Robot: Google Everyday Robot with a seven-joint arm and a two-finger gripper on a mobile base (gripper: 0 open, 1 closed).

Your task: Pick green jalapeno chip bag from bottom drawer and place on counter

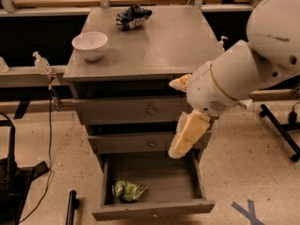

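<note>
Grey bottom drawer (154,210) found pulled open with green jalapeno chip bag (129,190) lying ungrasped at its 7 o'clock corner, gripper (177,149) poised above its 1 o'clock edge, fully open, so grasp, lift and placing on counter (159,46) all judged outstanding.

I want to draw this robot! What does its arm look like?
Fat white arm made of rounded tube pieces, with a thin tan ring and a dotted vent. Its gripper, over the open grey metal bottom drawer, is pale creamy yellow and blocky.
</note>
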